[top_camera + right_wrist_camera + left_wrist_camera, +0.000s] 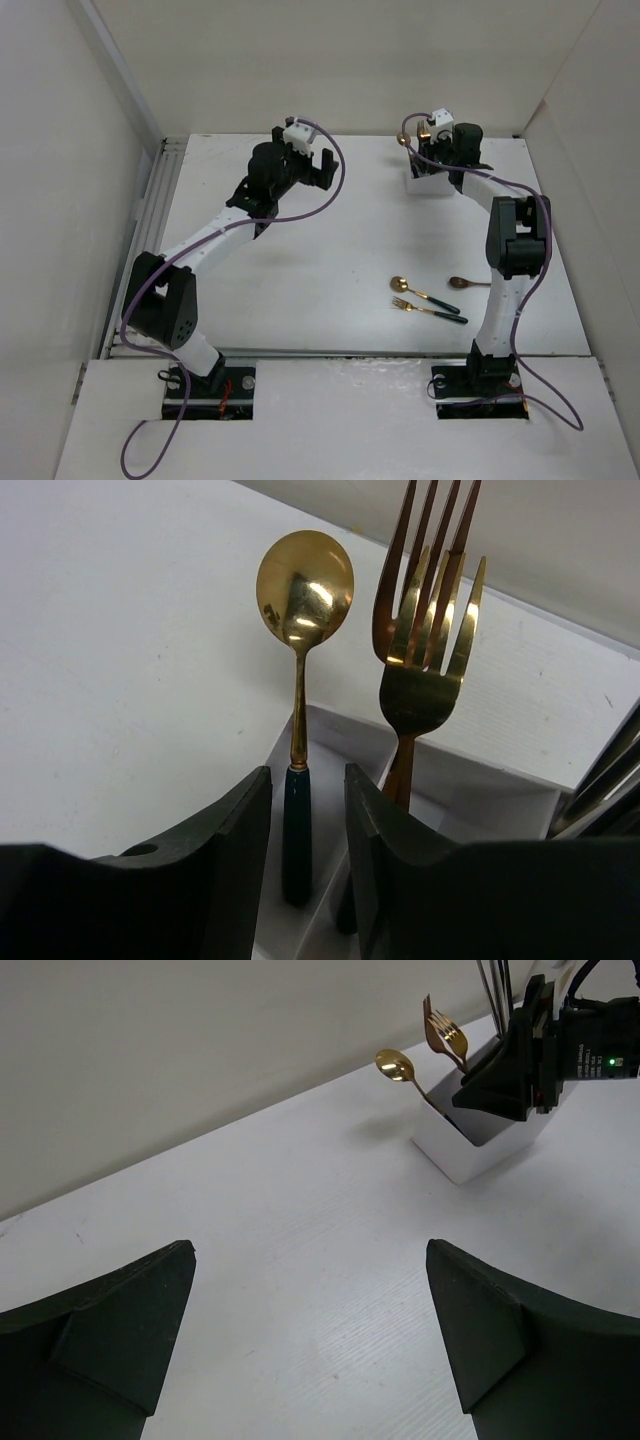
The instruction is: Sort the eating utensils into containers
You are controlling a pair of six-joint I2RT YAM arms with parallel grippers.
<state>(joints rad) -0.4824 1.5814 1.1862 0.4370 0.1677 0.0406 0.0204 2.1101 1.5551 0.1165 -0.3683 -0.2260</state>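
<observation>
The holder (422,184) sits at upper right, close to the table's (300,290) far edge and the back wall (350,60), so there is little room behind it. The right gripper (307,780) hangs over it, jaws parted around the green handle of a gold spoon (304,585) standing inside, not pinching it; forks (425,670) crowd alongside. The left gripper (310,1260), spread wide and empty, hovers at upper centre over bare tabletop. At lower right lie a loose spoon (420,292), a fork (428,310) and a brown spoon (468,283).
</observation>
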